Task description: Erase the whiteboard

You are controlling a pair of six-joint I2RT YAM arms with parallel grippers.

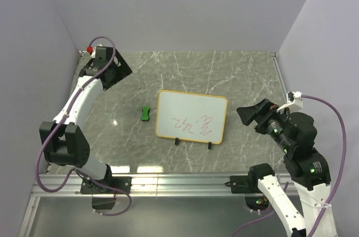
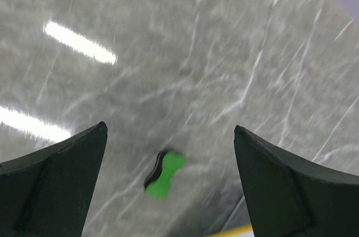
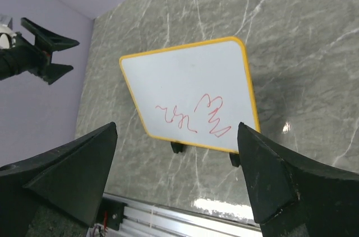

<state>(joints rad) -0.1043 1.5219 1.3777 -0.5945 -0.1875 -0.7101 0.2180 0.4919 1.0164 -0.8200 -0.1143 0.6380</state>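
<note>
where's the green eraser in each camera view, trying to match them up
Top external: the green eraser lies just left of the whiteboard.
Left wrist: low centre, blurred, below the open left end effector.
Right wrist: not visible.
Shared landmark: the whiteboard's yellow frame, whole in top external and right wrist, and apparently a sliver at the left wrist's bottom edge.

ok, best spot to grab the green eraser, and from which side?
Across its pinched waist, from above. The eraser lies flat on the table, apart from the whiteboard, and is bone-shaped, so closing on the narrow middle should seat between the wider ends. The open left gripper is nearer.
</note>
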